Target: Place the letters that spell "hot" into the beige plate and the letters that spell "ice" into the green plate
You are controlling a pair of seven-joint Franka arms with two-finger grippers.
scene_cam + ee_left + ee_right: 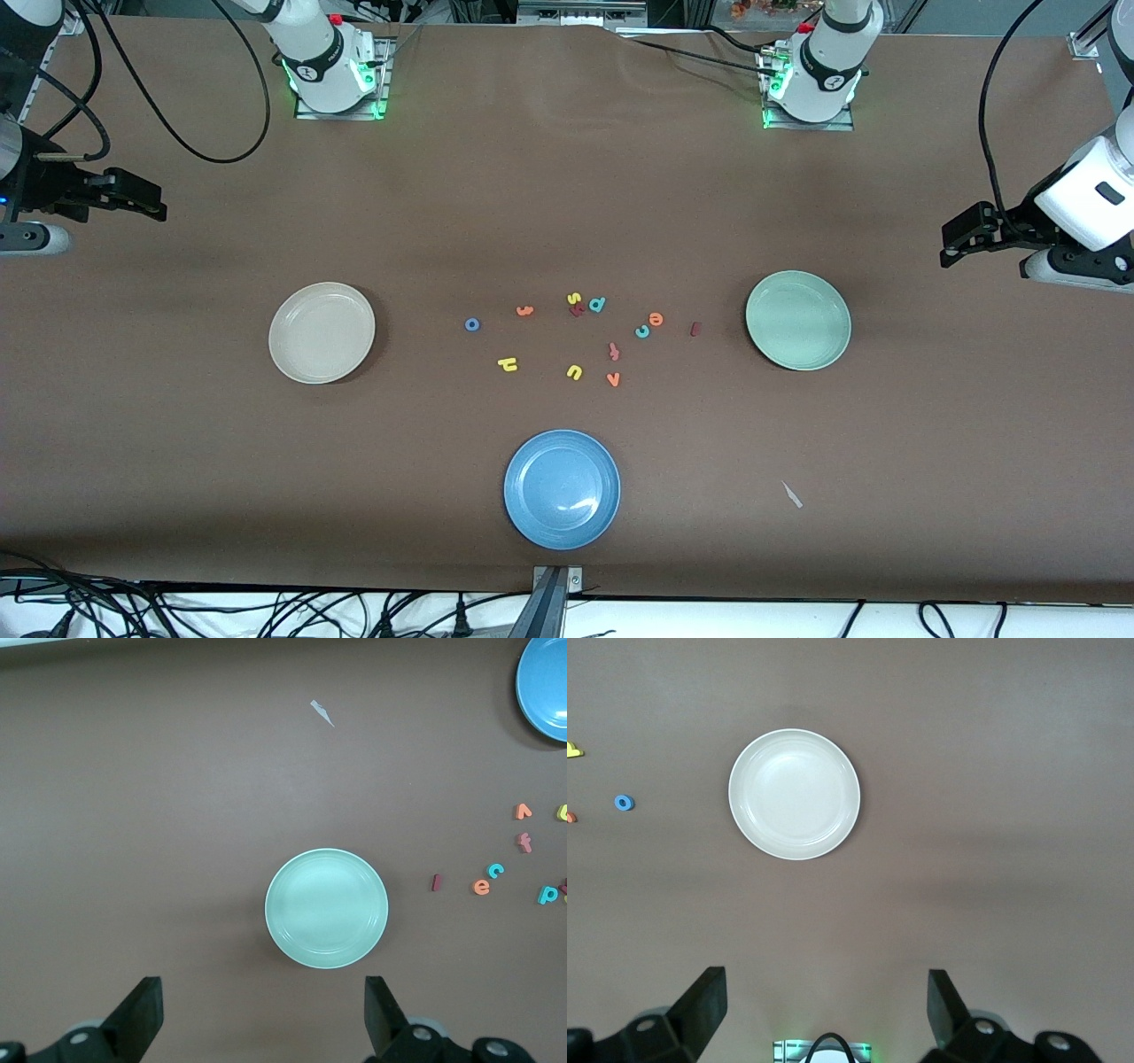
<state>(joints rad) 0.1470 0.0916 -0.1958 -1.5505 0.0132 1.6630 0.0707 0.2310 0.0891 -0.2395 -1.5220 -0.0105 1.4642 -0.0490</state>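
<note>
Foam letters lie scattered mid-table between two plates. The blue "o" (pixel 472 324) and yellow "h" (pixel 508 363) lie toward the beige plate (pixel 322 332). The orange "e" (pixel 656 318), teal "c" (pixel 642 331) and dark red "i" (pixel 695 329) lie toward the green plate (pixel 798 320). Both plates hold nothing. My right gripper (pixel 152 205) hangs open over bare table at the right arm's end. My left gripper (pixel 952 244) hangs open over the left arm's end, the green plate (pixel 326 908) in its wrist view. Nothing is between either pair of fingers.
Other letters lie in the cluster: a yellow "u" (pixel 574 372), an orange "v" (pixel 613 379), a pinkish-red "t" (pixel 613 351), a teal "d" (pixel 597 304) and a yellow "s" (pixel 573 299). A blue plate (pixel 562 489) sits nearest the front camera. A small white scrap (pixel 791 494) lies beside it.
</note>
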